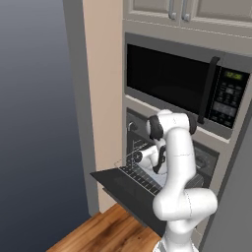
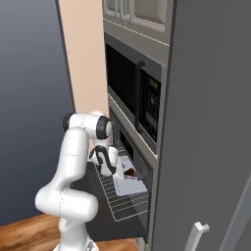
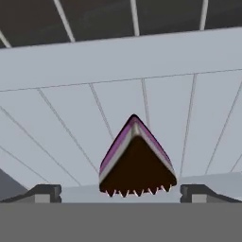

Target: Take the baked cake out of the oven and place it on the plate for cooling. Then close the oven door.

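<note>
The oven [image 1: 209, 160] stands with its oven door [image 1: 120, 189] dropped flat and a wire rack [image 2: 122, 202] pulled out over it. On the rack lies a pale grey tray [image 3: 142, 61]. A wedge of cake [image 3: 136, 158], dark brown with pink and cream layers, sits on that tray and is also seen as a small dark piece, the cake [image 2: 130, 173]. My gripper [image 3: 122, 193] is open, a fingertip on each side of the wedge's wide end, neither touching it. The hand [image 2: 107, 162] reaches in above the tray. The plate is out of view.
A black microwave [image 1: 172, 78] with a vertical handle sits directly above the oven. Cabinet doors [image 1: 197, 10] are above that. A tall grey panel [image 2: 211, 122] flanks the oven on the right, a beige wall panel [image 1: 101, 98] on the left. Wooden floor [image 1: 103, 231] lies below the door.
</note>
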You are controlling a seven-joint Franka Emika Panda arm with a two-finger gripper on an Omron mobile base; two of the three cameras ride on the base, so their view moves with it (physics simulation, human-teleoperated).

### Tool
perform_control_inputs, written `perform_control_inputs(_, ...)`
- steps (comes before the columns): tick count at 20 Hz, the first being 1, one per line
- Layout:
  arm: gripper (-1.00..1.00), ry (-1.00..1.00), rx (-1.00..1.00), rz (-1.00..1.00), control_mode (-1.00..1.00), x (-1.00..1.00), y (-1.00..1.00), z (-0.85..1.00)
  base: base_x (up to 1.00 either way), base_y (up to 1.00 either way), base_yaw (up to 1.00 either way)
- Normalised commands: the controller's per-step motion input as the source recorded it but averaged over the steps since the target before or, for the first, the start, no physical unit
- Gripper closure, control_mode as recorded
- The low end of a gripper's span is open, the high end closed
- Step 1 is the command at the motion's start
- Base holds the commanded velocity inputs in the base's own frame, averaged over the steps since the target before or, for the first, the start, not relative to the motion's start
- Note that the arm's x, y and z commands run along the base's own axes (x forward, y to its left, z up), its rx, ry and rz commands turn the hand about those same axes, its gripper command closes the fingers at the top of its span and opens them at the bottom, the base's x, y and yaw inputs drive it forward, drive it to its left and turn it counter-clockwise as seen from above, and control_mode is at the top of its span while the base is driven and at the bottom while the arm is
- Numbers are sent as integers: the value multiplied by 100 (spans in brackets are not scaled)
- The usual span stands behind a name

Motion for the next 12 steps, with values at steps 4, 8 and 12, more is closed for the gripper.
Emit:
perform_control_inputs(4,-100,2,0,1,-100,18,-10,-25,0,0,0)
perform_control_inputs(8,-100,1,0,1,-100,17,-12,-18,0,0,0)
perform_control_inputs(12,-100,3,0,2,-100,19,-4,-13,0,0,0)
